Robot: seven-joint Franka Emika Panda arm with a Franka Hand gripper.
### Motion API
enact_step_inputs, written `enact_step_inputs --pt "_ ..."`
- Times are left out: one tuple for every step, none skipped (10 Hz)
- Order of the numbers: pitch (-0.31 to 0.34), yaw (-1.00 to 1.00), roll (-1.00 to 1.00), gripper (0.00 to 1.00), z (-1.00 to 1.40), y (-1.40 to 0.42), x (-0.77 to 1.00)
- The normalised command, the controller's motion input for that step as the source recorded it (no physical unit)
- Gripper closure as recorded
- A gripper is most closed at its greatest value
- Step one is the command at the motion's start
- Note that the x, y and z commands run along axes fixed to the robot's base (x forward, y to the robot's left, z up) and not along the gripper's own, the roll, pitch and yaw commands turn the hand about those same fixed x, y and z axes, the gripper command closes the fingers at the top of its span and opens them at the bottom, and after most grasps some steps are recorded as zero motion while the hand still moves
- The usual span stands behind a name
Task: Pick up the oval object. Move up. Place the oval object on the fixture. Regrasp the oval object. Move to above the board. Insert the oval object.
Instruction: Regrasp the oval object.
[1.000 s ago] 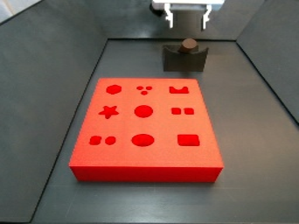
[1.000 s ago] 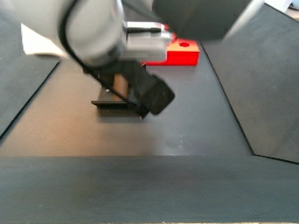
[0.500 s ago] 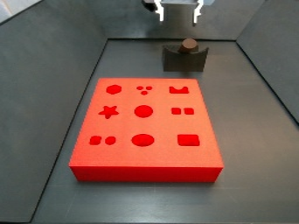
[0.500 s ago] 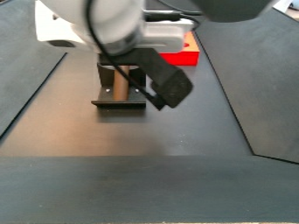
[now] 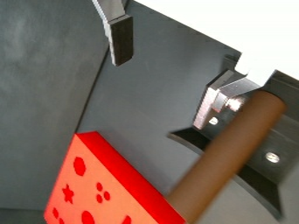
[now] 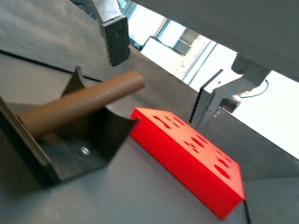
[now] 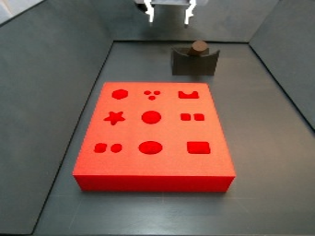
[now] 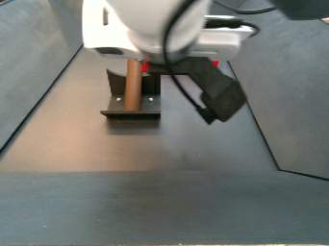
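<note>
The hand (image 7: 168,12) hangs high above the fixture (image 7: 194,64), fingers apart and empty (the peg (image 8: 133,85) leans at a slant in its notch).

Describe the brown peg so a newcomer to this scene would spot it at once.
Look past the far end of the red board to the small dark fixture. The brown peg leans in its top notch, the only brown, rod-shaped thing there; the gripper hangs open above, apart from it.

The gripper (image 7: 167,11) rose and drifted away from the fixture (image 7: 194,62) in a side view, so only its fingertips showed at the frame's upper edge. In a side view the oval object (image 8: 133,81) became unobscured, leaning at a slant.
</note>
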Motion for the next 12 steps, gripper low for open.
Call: enact_step_inputs --pt "-0.163 0.06 0.08 0.0 0.0 -0.03 -0.73" --pt "-0.019 -0.91 1.0 0.0 -0.19 -1.0 -0.33" --pt "-0.023 -0.91 1.0 0.0 -0.18 -1.0 -0.22" --pt "-0.047 -0.9 1.0 0.0 -0.13 -1.0 -0.13" --pt "-0.076 -0.91 1.0 0.0 -0.13 -1.0 -0.1" --pt "-0.101 -0.91 1.0 0.0 -0.11 -1.0 -0.11" --pt "-0.131 -0.91 1.0 0.0 -0.06 -0.82 -0.1" --pt "-0.146 -0.91 1.0 0.0 -0.04 -0.68 -0.09" --pt "-0.173 -0.92 1.0 0.0 -0.02 -0.4 -0.06" --pt "-0.196 -0.92 1.0 0.0 -0.01 -0.12 -0.04" --pt "-0.211 -0.93 1.0 0.0 0.0 -0.02 -0.03" --pt "-0.224 -0.93 1.0 0.0 -0.01 -0.02 -0.03"
